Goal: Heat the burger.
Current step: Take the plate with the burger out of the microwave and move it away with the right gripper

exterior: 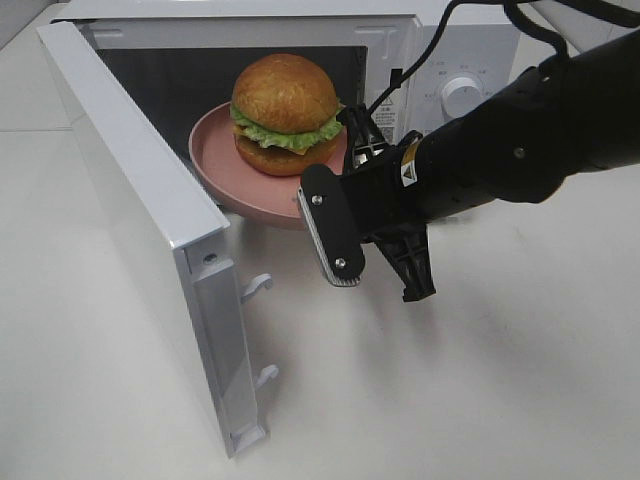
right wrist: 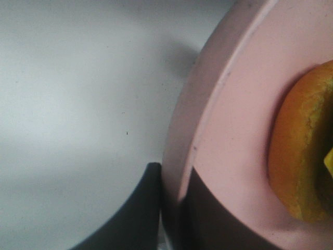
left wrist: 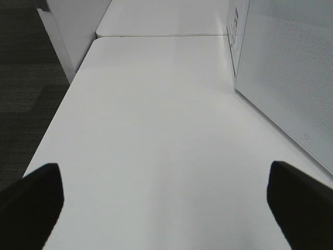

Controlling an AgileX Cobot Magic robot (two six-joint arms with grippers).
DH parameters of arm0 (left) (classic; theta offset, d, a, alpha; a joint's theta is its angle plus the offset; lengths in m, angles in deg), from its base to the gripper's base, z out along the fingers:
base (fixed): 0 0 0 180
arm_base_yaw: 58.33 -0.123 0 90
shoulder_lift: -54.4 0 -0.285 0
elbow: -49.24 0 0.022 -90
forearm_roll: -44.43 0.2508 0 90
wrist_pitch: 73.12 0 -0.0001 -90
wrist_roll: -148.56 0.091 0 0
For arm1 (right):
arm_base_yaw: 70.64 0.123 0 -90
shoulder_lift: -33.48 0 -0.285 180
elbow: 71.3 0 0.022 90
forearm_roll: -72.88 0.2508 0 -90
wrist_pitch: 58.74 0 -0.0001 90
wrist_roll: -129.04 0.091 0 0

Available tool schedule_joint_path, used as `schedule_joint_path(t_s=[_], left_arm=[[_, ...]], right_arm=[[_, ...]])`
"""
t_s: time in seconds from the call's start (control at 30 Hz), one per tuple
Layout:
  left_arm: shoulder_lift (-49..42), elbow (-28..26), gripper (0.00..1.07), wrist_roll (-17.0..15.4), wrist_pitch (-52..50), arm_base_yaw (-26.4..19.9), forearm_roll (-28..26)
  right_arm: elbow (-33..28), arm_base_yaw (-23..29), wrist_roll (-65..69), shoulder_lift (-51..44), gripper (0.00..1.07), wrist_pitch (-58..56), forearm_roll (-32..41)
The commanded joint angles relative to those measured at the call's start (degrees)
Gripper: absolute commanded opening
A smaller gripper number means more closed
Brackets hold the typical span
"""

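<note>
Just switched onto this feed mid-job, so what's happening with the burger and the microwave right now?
The right gripper is shut on the rim of the pink plate, which carries the burger. The plate sits tilted in the microwave opening, part in and part out, with the door swung wide open. The left gripper is open and empty, over bare white table beside the microwave. The burger is not fully inside yet.

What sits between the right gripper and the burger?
Only the pink plate: the right gripper is shut on its rim and the burger sits further in, per the right wrist view.
</note>
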Motion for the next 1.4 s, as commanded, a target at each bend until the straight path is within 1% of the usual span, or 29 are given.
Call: schedule_joint_path(t_s=[0.03, 0.1, 0.17, 0.27, 0.33, 0.63, 0.93, 1.07, 1.1, 1.4], left_arm=[[-1.0, 0.2, 1.00, 0.0, -0.4, -0.2, -0.1], [-1.0, 0.2, 1.00, 0.0, -0.4, -0.2, -0.1], [-1.0, 0.2, 1.00, 0.0, -0.4, -0.2, -0.1], [-1.0, 0.2, 1.00, 0.0, -0.4, -0.2, -0.1], [-1.0, 0.2, 1.00, 0.0, -0.4, -0.2, 0.0], [-1.0, 0.2, 1.00, 0.0, -0.4, -0.2, 0.0], [-1.0, 0.2, 1.00, 0.0, -0.4, -0.2, 0.0], [-1.0, 0.2, 1.00, 0.0, -0.4, -0.2, 0.0], [-1.0, 0.2, 1.00, 0.0, -0.4, -0.2, 0.0], [-1.0, 0.2, 1.00, 0.0, -0.4, -0.2, 0.0]], right_arm=[[-1.0, -0.8, 1.6, -2.8, 0.00, 5.6, 0.6], [-1.7, -0.8, 1.6, -3.3, 0.00, 5.9, 0.6], [-3.8, -0.8, 1.6, -4.8, 0.00, 6.3, 0.6], [-4.4, -0.8, 1.6, -5.0, 0.00, 6.5, 0.6], [-6.4, -0.8, 1.6, -6.6, 0.00, 7.2, 0.7], [-8.3, -0.8, 2.5, -10.7, 0.00, 6.6, 0.7], [-12.1, -0.8, 2.5, -16.2, 0.00, 5.1, 0.5], [-12.8, -0.7, 2.5, -18.0, 0.00, 2.9, -1.5], [-12.9, 0.1, 2.5, -19.0, 0.00, 0.9, -2.8], [-13.6, 0.7, 4.0, -22.9, 0.00, -4.8, -3.4]])
